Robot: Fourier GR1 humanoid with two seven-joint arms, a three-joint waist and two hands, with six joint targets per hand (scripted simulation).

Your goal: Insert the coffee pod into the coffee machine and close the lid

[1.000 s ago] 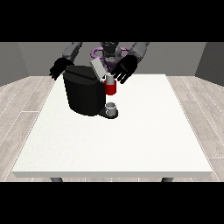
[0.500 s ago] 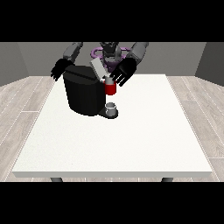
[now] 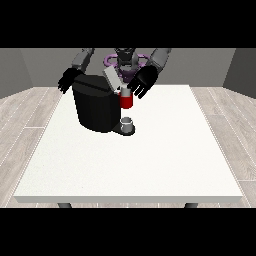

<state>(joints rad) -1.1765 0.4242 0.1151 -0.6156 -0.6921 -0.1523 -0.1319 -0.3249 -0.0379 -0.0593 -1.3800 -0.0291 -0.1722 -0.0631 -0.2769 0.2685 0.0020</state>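
A black coffee machine is standing on the upper left part of the white table, with its grey lid tilting up and open above the brewing head. Just right of the machine's body, in the upper middle of the frame, the red front of the head is showing, and a small whitish piece is sitting on top of it (this may be the coffee pod, though I cannot tell for sure). Below the red part, a small grey cup is resting on the machine's dark base. The hand at the view's right is hanging just above and to the right of the red part, close to the raised lid; its fingers are spreading apart and pointing down toward the table, and they are closing on nothing that can be seen. The hand at the view's left is sitting at the machine's upper left corner, partly behind it; its fingers are looking slightly apart and relaxed, but whether they are touching the machine cannot be told.
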